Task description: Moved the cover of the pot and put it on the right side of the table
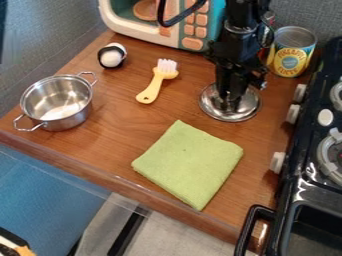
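We are counting one open pot (pixel 57 102) with two wire handles, one lid (pixel 248 107), one folded cloth (pixel 189 162), one brush (pixel 155 86), one can (pixel 291 57) and one black-and-white rounded object (pixel 112 56). The lid is lying on the table's (pixel 110 150) right side, under the gripper (pixel 230 104); we are not managing to tell how wide the gripper is standing or whether it is holding anything. The can is crowding the far right, the stove (pixel 302 187) bordering the right edge, the toy microwave (pixel 119 21) standing behind. We are noting shiny round metal, soft green fabric, pale bristles, brown wood grain.
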{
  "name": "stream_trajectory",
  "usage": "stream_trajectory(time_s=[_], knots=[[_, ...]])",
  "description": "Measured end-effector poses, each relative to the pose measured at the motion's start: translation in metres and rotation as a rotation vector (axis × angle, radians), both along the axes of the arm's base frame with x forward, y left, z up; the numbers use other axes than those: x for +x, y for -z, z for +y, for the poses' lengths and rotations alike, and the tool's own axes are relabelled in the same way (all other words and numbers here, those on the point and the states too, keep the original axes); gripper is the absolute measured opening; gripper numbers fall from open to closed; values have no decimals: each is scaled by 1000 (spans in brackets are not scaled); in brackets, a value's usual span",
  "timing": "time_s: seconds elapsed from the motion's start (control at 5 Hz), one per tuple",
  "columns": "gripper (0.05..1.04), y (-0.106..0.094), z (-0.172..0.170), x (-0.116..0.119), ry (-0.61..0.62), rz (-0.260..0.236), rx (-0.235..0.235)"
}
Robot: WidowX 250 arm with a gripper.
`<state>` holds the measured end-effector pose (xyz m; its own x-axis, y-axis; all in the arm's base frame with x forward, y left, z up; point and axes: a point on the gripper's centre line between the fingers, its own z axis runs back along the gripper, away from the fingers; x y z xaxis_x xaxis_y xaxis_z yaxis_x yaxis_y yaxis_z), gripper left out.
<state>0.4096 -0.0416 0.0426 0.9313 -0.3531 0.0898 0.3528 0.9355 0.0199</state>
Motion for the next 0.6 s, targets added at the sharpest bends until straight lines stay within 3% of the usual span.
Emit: stream_trajectory(time_s=[0.2,0.4,0.6], knots=[[644,-13,-10,-4,-2,-4,-8],[928,-65,-16,-7,-29,-81,-7],[1011,-103,-14,-16,-77,-128,-17]])
